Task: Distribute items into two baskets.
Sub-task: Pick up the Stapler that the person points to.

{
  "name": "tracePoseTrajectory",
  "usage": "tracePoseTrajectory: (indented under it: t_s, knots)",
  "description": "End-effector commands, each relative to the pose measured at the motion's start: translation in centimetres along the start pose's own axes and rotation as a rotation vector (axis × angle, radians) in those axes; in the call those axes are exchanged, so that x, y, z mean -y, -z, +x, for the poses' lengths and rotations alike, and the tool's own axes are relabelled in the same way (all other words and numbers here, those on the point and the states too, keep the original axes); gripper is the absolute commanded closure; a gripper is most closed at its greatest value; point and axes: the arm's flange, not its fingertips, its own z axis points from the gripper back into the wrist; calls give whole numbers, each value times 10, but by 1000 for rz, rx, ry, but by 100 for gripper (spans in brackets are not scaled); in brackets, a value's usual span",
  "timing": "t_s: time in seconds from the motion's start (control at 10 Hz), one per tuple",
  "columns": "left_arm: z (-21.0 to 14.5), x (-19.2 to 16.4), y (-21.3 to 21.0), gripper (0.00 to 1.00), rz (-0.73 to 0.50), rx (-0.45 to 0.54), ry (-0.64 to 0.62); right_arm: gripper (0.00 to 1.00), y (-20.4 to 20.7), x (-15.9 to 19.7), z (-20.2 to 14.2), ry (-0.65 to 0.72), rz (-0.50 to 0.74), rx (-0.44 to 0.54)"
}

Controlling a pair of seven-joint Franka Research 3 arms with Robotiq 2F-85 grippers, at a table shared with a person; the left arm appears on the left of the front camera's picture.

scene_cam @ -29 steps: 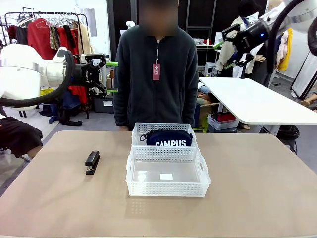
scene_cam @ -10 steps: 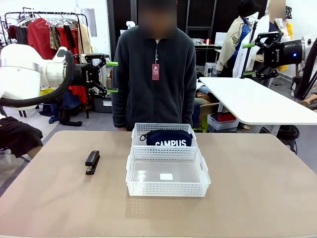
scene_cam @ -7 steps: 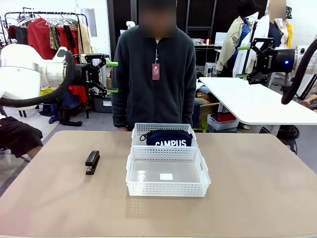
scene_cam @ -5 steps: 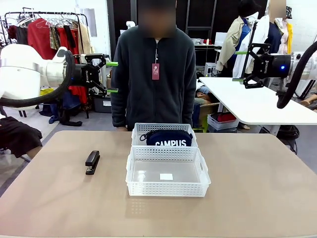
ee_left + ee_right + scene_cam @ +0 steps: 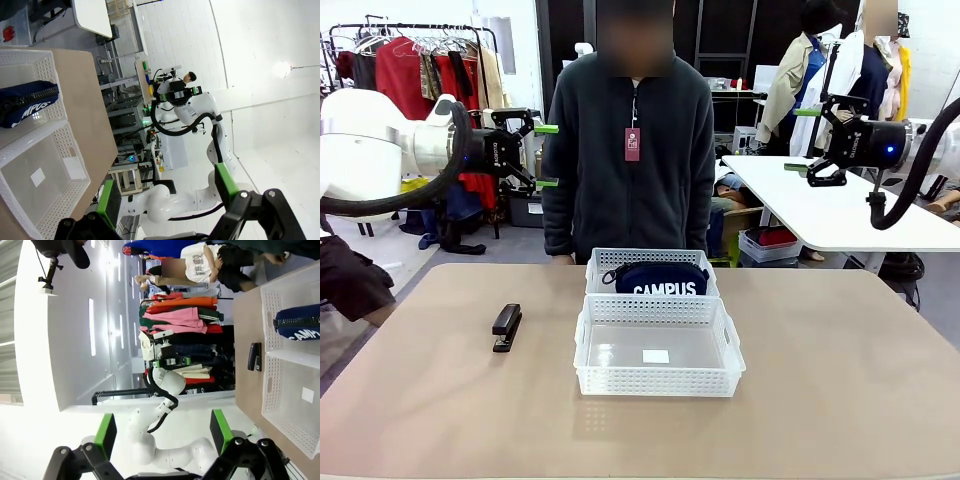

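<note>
Holds left gripper (image 5: 546,155) and right gripper (image 5: 801,140) aloft, jaws apart and empty. Shows pouch (image 5: 660,278) lying in far basket (image 5: 650,254), stapler (image 5: 506,327) on table (image 5: 820,390) left of near basket (image 5: 655,381), well apart from both grippers.

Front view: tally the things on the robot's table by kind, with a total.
White baskets: 2, the far basket and the near basket
Navy pouch: 1, inside the far basket
Black stapler: 1, lying left of the baskets
Total: 4
</note>
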Motion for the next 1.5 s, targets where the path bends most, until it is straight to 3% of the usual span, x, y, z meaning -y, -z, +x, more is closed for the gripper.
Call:
tracePoseTrajectory:
  t_s: [0.0,0.1,0.2,1.4]
  knots:
    - [-1,3,-1,0,-1,2,1,0,-3,-4,6,-37,-21,-45]
    - [-1,3,-1,0,-1,2,1,0,-2,-5,9,-57,-24,-88]
    - [-1,3,-1,0,-1,2,1,0,0,1,1,-2,-8,-15]
    - [-1,3,-1,0,-1,2,1,0,0,1,1,-2,-8,-15]
